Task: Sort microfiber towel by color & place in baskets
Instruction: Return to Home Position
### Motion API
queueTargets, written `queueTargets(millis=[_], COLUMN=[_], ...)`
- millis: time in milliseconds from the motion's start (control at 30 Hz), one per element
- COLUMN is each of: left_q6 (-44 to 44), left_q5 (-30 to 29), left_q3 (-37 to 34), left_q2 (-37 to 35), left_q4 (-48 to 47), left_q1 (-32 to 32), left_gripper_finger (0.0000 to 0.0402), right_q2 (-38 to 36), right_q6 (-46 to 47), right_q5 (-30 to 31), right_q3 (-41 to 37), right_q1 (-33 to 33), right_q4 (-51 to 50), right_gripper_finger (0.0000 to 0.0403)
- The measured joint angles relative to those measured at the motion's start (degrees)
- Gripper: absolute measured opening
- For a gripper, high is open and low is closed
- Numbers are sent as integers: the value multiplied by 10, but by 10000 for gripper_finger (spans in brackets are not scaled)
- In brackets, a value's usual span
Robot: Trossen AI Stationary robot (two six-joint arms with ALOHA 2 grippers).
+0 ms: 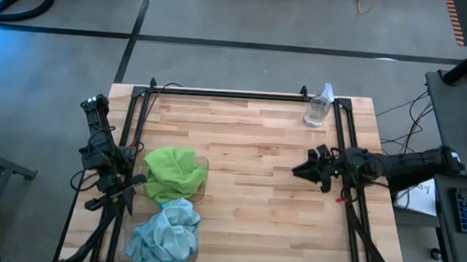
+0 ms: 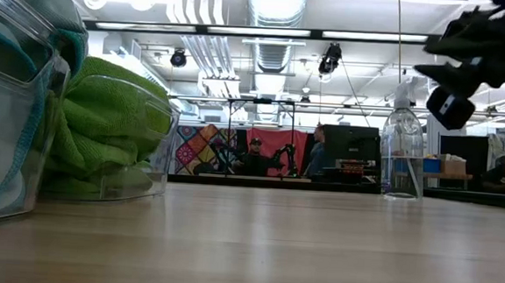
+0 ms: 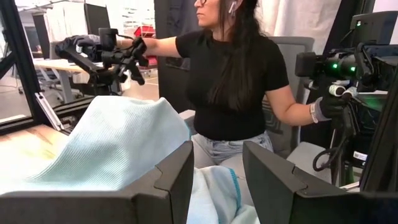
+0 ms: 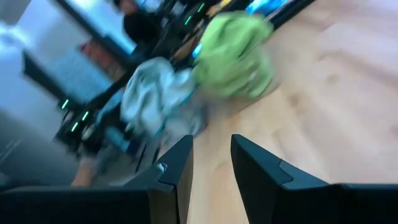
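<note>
Counted: two clear baskets, two heaps of microfiber towel, one spray bottle, two arms. The number of cloths inside each heap could not be told from the folds. The table [image 1: 253, 205] was pale butcher-block wood with a black frame along its back and side edges, standing on a grey concrete floor. Beyond it the low view showed an open workshop with ceiling ducts, a bright patterned panel and a few people seated far off. Both baskets sat near the table's left edge, one just in front of the other. The rear basket [image 1: 204, 180] held the green towels [image 1: 174, 172], piled above its rim. The front basket [image 1: 194, 250] held the blue towels [image 1: 166, 232], also heaped high. The spray bottle [image 1: 319, 106] stood upright near the back right corner, well apart from the baskets. The left gripper [image 1: 124, 193] hung at the left edge just beside the baskets, its fingers [image 3: 171, 180] parted and empty, with blue cloth close ahead of them. The left wrist view also showed a person [image 3: 230, 74] in a black top seated beyond the table. The right gripper [image 1: 304, 169] hovered over bare wood on the right side, pointing toward the baskets, fingers [image 4: 177, 168] slightly apart with nothing between them.
</note>
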Motion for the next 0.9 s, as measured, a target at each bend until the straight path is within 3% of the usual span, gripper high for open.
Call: queueTargets(millis=[667,900], left_q6=[16,18], left_q5=[-2,-2], left_q3=[0,0], left_q2=[0,0], left_q4=[6,8], left_q1=[0,0], left_gripper_finger=[123,123], right_q2=[-136,-195], right_q6=[0,0], right_q5=[1,1], right_q3=[-6,-6], right_q1=[-356,-439], right_q4=[0,0], right_gripper_finger=[102,102])
